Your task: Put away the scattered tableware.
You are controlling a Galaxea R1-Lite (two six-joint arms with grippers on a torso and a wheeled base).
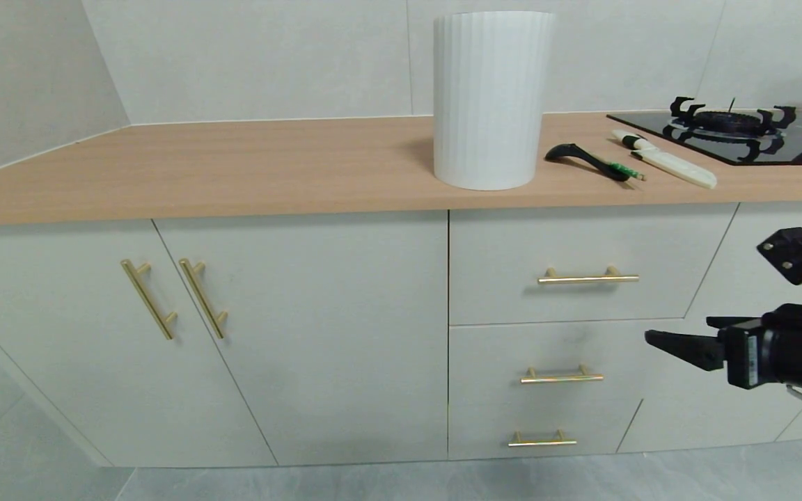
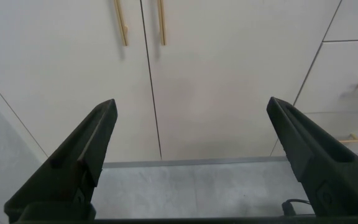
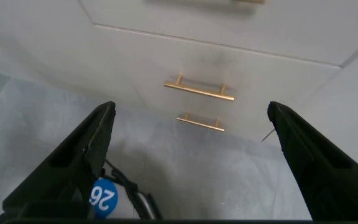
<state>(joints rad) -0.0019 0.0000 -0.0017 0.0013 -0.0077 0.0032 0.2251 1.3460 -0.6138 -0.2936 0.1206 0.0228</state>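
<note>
The right gripper (image 1: pixel 683 334), fingers apart and empty, hangs low before the drawers (image 1: pixel 512 264). The left gripper (image 2: pixel 191 102) is spread too. The black spoon (image 1: pixel 585 158) and white knife (image 1: pixel 665 163) lie on the countertop (image 1: pixel 234 167), right of the ribbed container (image 1: pixel 488 104). Probably best: grip a drawer's handle first, then pull the drawer open.

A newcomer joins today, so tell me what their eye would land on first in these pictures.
The tall white ribbed container stands out first, upright on the wooden counter. Beside it, toward the gas hob, lie a black utensil and a long white utensil. Lower down, the right gripper hangs open before the gold-handled drawers.
</note>
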